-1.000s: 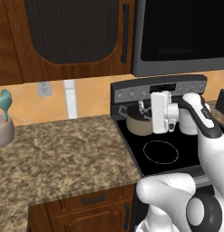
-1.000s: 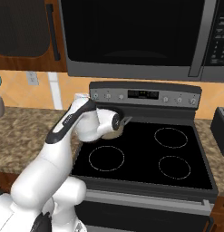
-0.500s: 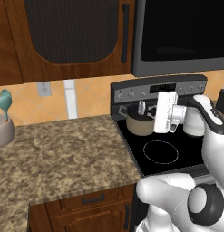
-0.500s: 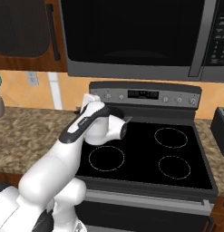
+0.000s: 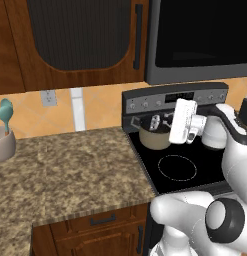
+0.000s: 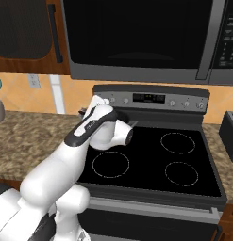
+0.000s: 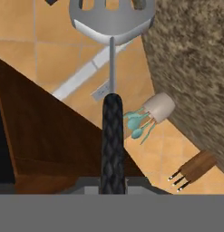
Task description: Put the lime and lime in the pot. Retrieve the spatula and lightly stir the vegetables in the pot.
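Gripper [image 7: 112,179] clamped on slotted silver spatula with black handle [image 7: 112,136]. Beige squat pot [image 5: 154,136] on far-left burner. I tip head down, stir gently.

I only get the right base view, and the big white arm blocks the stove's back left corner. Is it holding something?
Observer: Yes. In the hand view the claw is shut on the black handle of a slotted metal spatula.
Operator: And what is behind the arm?
Observer: In the left base view a beige pot stands on the stove's back left burner, close by the claw.
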Robot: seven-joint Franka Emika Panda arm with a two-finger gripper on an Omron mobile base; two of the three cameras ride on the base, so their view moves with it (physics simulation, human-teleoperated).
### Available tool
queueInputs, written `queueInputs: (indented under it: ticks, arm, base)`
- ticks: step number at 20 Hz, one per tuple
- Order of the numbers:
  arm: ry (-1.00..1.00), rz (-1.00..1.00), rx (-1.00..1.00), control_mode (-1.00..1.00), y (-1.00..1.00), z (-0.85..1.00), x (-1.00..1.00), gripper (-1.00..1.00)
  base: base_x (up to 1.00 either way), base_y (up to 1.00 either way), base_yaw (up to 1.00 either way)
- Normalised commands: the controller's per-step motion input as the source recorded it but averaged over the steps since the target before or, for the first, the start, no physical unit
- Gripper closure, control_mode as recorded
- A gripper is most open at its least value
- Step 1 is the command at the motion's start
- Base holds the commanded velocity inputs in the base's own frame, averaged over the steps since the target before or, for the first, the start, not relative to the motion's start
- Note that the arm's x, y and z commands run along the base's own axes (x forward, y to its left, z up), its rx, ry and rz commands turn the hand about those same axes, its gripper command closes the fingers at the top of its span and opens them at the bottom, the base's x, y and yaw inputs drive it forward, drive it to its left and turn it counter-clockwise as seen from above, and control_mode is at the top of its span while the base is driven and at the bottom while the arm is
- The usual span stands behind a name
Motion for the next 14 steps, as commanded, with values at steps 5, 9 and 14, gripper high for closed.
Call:
queueInputs:
  ticks: [5, 9, 14]
  arm:
    - [0.22, -0.03, 0.17, -1.00, -0.02, 0.00, 0.00, 1.00]
    - [-0.02, -0.13, 0.05, -1.00, 0.00, 0.00, 0.00, 1.00]
    - [-0.03, -0.02, 0.11, -1.00, -0.18, 0.11, 0.00, 1.00]
  base:
    - [0.00, 0.00, 0.00]
    - [0.00, 0.00, 0.00]
    - [0.00, 0.00, 0.00]
